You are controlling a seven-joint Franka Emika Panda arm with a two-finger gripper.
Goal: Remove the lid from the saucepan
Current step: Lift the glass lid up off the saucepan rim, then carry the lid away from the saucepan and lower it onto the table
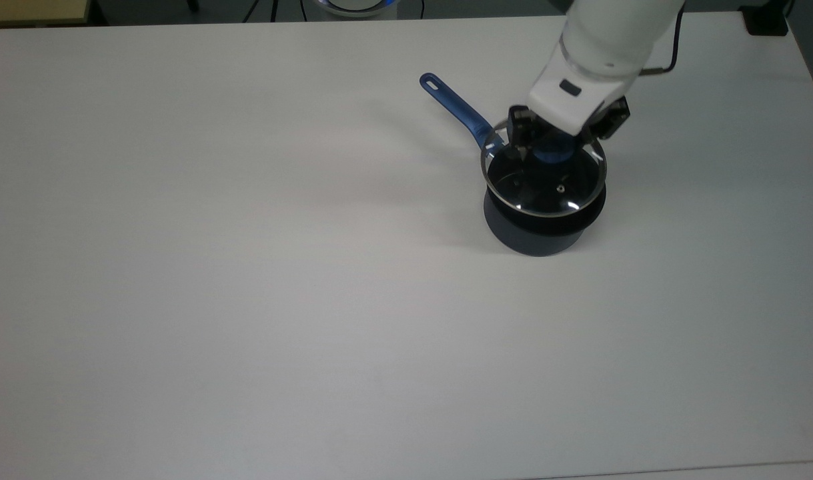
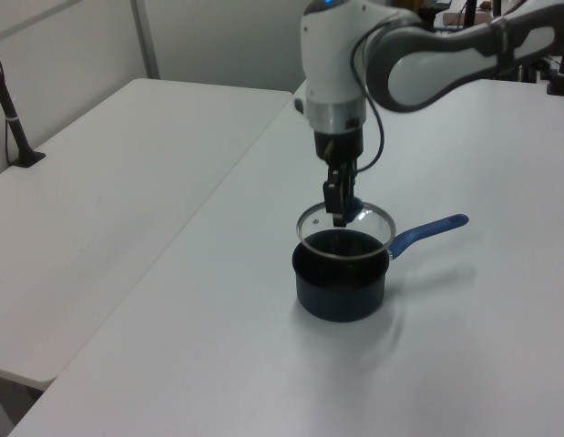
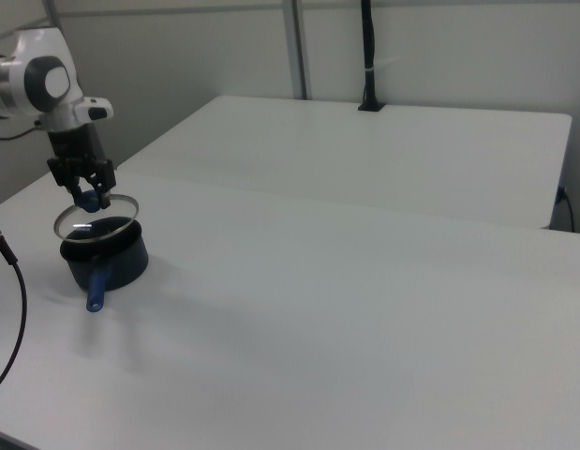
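Bare white table [image 1: 246,300] spreads from six to nine o'clock of the saucepan [image 1: 536,230]; its handle [image 1: 456,112] juts toward ten o'clock, the raised lid [image 1: 546,183] and gripper [image 1: 558,137] block overhead.
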